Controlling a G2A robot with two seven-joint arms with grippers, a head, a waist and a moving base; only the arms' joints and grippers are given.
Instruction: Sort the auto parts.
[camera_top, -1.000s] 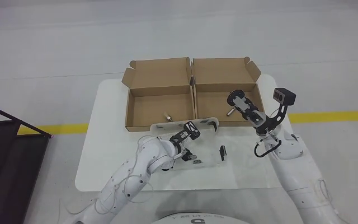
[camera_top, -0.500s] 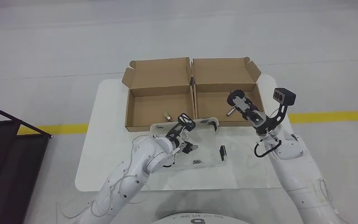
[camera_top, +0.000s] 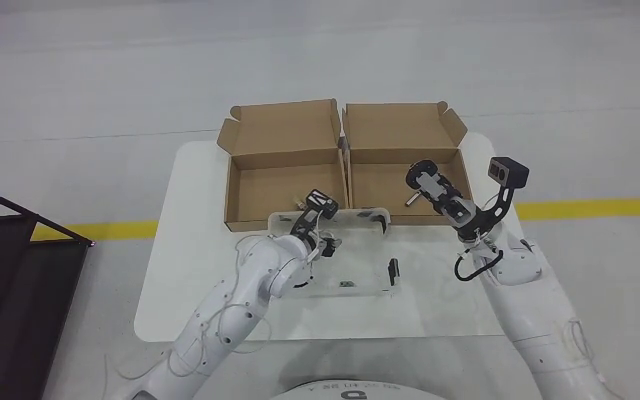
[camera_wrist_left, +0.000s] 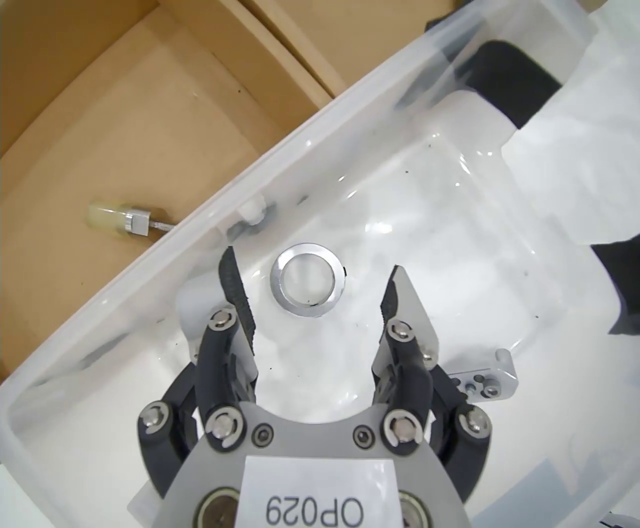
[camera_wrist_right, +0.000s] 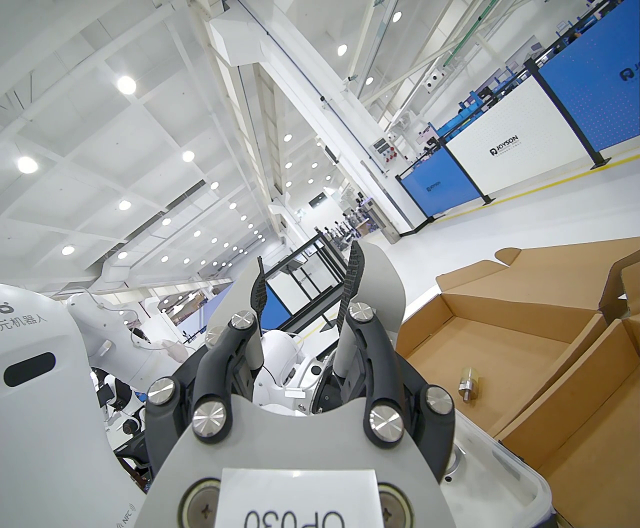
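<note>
A silver ring (camera_wrist_left: 307, 286) lies on the floor of the clear plastic bin (camera_wrist_left: 300, 145), close to its back wall. My left gripper (camera_wrist_left: 312, 277) hangs open just above it, one finger on each side of the ring, touching nothing. In the top view the left gripper (camera_top: 320, 232) is at the bin's back left. A silver bracket (camera_wrist_left: 482, 380) lies in the same bin. A small bolt with a pale cap (camera_wrist_left: 125, 220) rests in the left cardboard box (camera_top: 270, 195). My right gripper (camera_top: 425, 180) is raised over the right box (camera_top: 385, 180), open and empty.
Both boxes stand side by side at the table's back with lids folded up. A small metal part (camera_top: 410, 200) lies in the right box. The bin (camera_top: 360, 213) has black clips (camera_top: 395, 268) on its right side. The white table (camera_top: 190, 260) has bare room left of the bin.
My left gripper has moved from the bin's front towards its back left corner, nearer the boxes, and now straddles the ring. The right arm has stayed still.
</note>
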